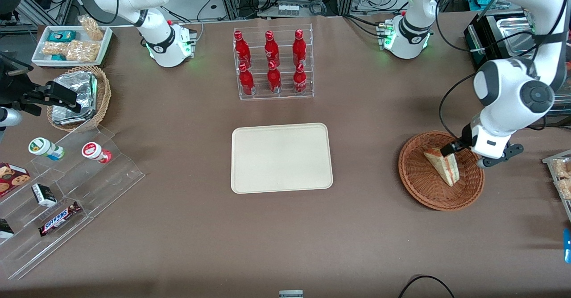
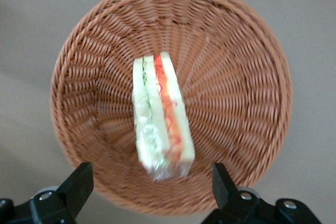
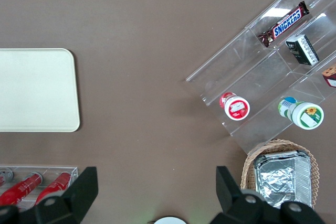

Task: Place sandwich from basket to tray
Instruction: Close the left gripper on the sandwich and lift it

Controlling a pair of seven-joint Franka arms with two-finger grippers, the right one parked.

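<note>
Sandwich (image 1: 441, 166) lies in the round basket (image 1: 419, 186) near the working arm's end of the table, and the gripper (image 1: 451, 150) hangs just above its wide end. The cream tray (image 1: 281, 157) sits bare at mid-table. From the left wrist, both fingers (image 2: 79, 182) stand apart, above the sandwich (image 2: 160, 116) in the basket (image 2: 236, 87).

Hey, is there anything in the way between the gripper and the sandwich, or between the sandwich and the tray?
Nothing visible. The gripper hangs open right over the sandwich in the basket, with only air between. From there to the tray only bare tabletop shows.
</note>
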